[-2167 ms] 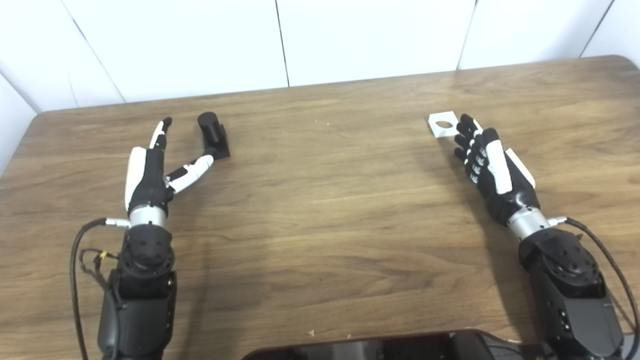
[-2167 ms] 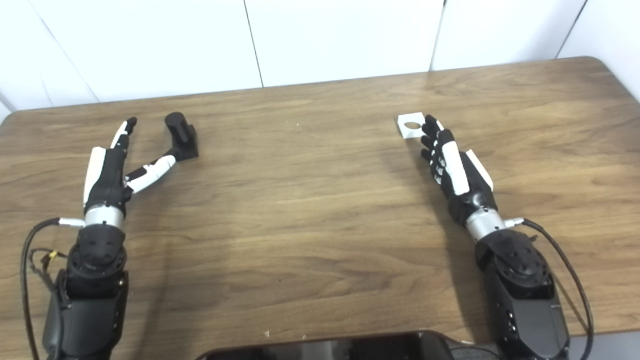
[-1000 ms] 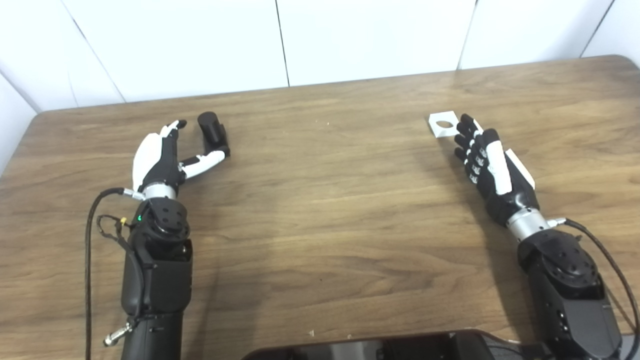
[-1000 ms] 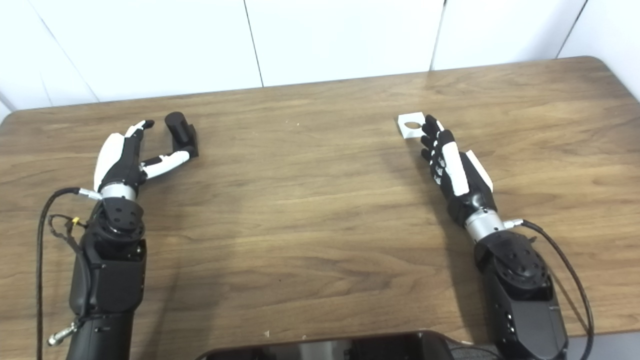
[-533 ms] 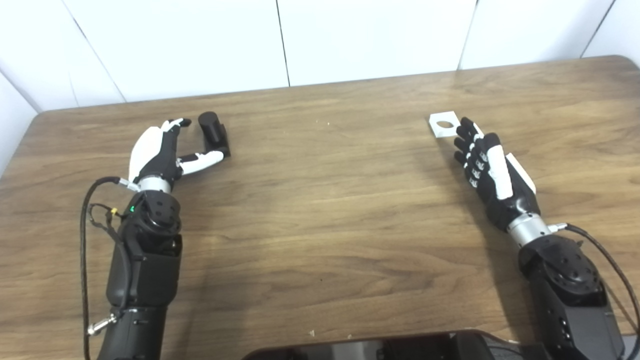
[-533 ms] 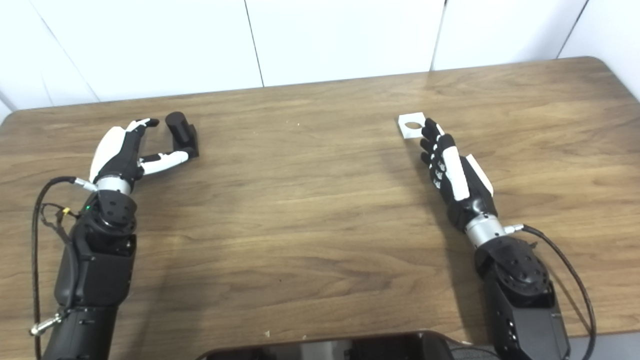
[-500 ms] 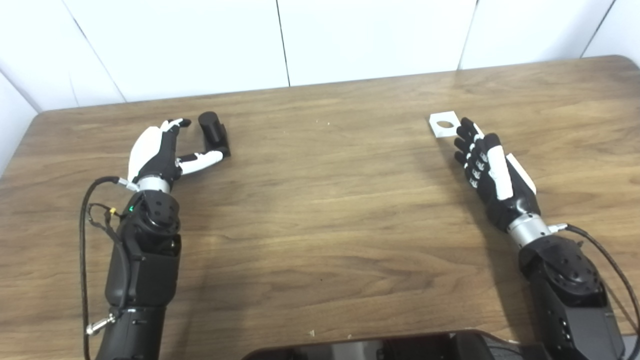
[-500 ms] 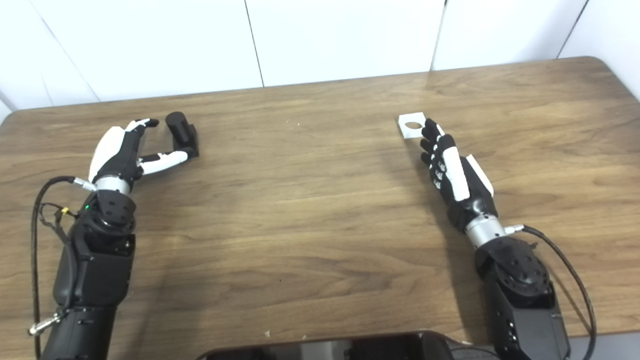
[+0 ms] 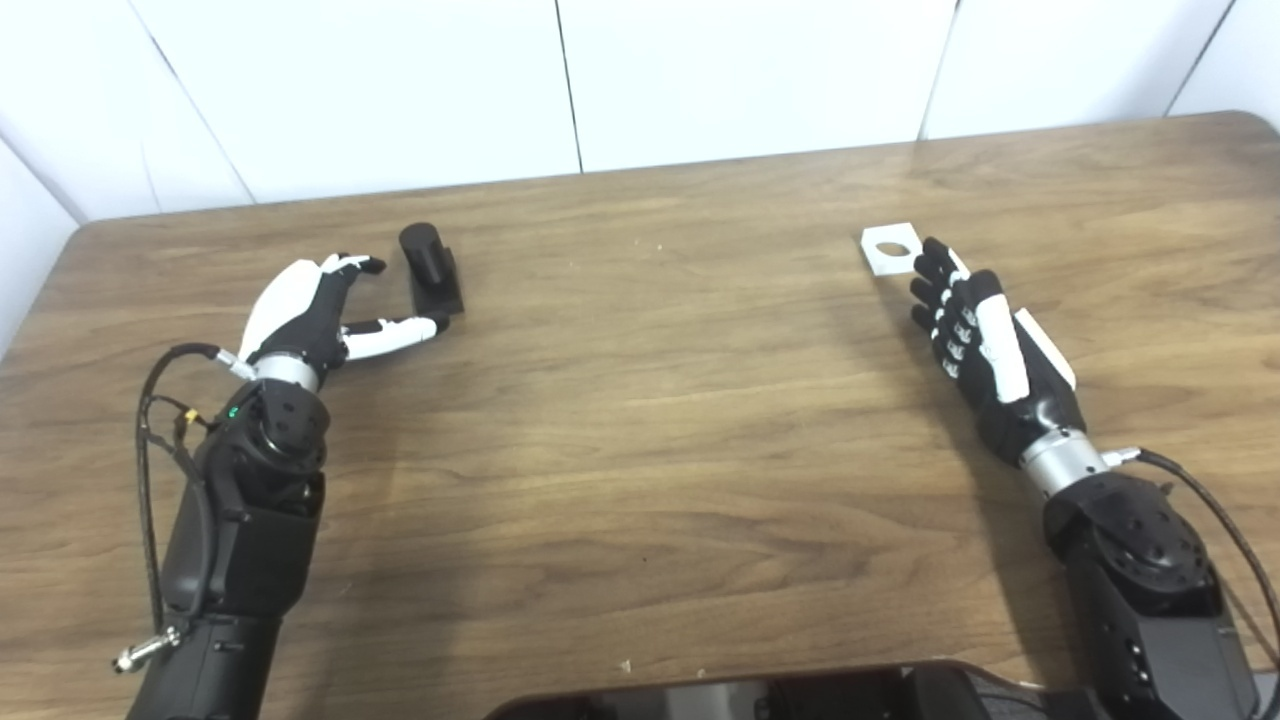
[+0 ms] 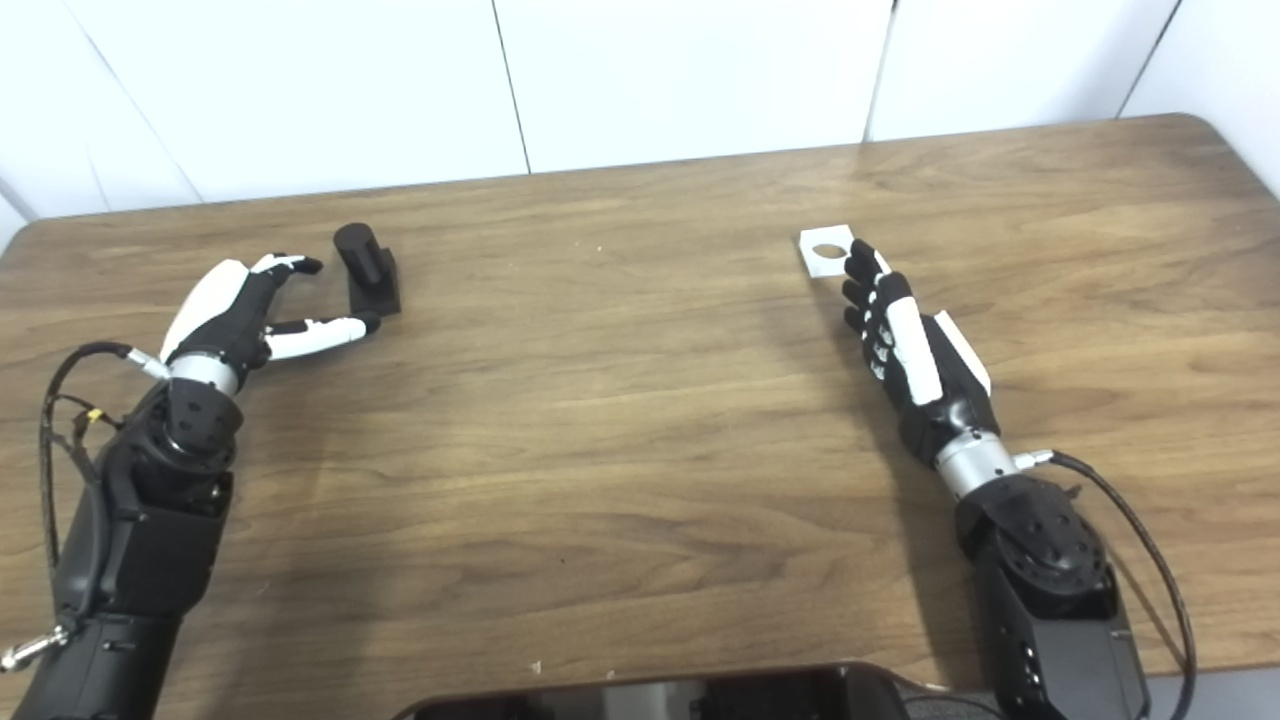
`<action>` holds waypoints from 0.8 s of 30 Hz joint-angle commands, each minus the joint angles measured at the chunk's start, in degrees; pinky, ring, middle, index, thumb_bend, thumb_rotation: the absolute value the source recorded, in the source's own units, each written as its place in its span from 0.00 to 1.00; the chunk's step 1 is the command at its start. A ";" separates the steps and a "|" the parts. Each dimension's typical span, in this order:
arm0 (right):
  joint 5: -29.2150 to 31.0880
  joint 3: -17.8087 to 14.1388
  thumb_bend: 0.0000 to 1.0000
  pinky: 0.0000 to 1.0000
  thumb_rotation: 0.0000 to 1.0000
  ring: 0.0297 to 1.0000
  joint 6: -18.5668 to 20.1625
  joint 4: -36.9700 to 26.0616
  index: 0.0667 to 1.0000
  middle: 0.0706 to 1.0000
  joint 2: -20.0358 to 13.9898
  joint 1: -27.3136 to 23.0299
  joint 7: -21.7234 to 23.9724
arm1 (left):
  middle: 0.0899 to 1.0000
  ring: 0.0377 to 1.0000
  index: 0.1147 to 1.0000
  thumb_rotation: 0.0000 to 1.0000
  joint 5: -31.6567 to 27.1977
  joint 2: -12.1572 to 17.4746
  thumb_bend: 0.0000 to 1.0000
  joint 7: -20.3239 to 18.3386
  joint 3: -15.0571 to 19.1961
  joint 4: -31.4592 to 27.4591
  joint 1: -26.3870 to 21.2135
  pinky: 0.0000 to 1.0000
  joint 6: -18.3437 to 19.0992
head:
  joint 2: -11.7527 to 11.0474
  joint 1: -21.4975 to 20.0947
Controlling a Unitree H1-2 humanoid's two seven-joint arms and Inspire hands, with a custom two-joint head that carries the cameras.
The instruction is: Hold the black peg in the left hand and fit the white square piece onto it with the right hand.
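Left hand point(image 9: 300, 315), spread and empty, has rotated inward beside the black peg point(image 9: 430, 268) since earlier. Right hand point(image 10: 915, 345), fingers extended, empty, is near the white square piece point(image 10: 826, 250), not touching it.

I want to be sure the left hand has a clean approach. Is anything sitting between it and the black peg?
Nothing visible is in the way. The left hand is open just left of the black peg, with only bare table between them. The white square piece lies far off by the right hand.
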 commanded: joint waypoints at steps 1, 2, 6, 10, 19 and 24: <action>0.32 -0.07 0.66 1.00 1.00 1.00 -1.36 -1.84 1.00 1.00 -0.71 -0.89 0.45 | 1.00 1.00 0.86 0.48 -0.21 1.94 0.83 1.08 -0.60 -0.50 -2.75 0.97 -0.47 | -0.05 -0.01; 0.46 -0.01 0.66 1.00 1.00 1.00 -1.22 -1.88 1.00 1.00 -0.73 -0.85 0.54 | 1.00 1.00 0.86 0.48 -0.24 2.17 0.83 0.98 -0.92 -0.23 -2.93 0.97 -0.46 | -0.05 -0.01; 0.67 0.21 0.66 1.00 1.00 1.00 -0.41 -2.17 1.00 1.00 -0.84 -0.73 0.71 | 1.00 1.00 0.88 0.46 -0.84 2.71 0.83 1.33 -1.66 0.67 -3.60 0.97 -0.57 | -0.02 0.06; 0.62 0.27 0.67 1.00 1.00 1.00 0.07 -2.28 1.00 1.00 -0.96 -0.53 0.64 | 1.00 1.00 0.90 0.46 -1.14 2.84 0.85 1.94 -2.11 1.19 -3.91 0.99 -0.63 | -0.14 0.15; 0.94 0.41 0.65 1.00 1.00 1.00 -0.03 -2.01 1.00 1.00 -1.39 -0.28 0.86 | 1.00 1.00 0.95 0.45 -1.69 4.41 0.90 2.17 -3.82 2.51 -4.36 1.00 -1.88 | -0.47 0.11; 1.29 0.31 0.64 1.00 1.00 1.00 0.02 -1.65 1.00 1.00 -1.50 -0.24 0.99 | 1.00 1.00 0.97 0.45 -1.33 5.49 0.91 1.65 -5.47 2.69 -4.69 1.00 -1.57 | -0.71 0.43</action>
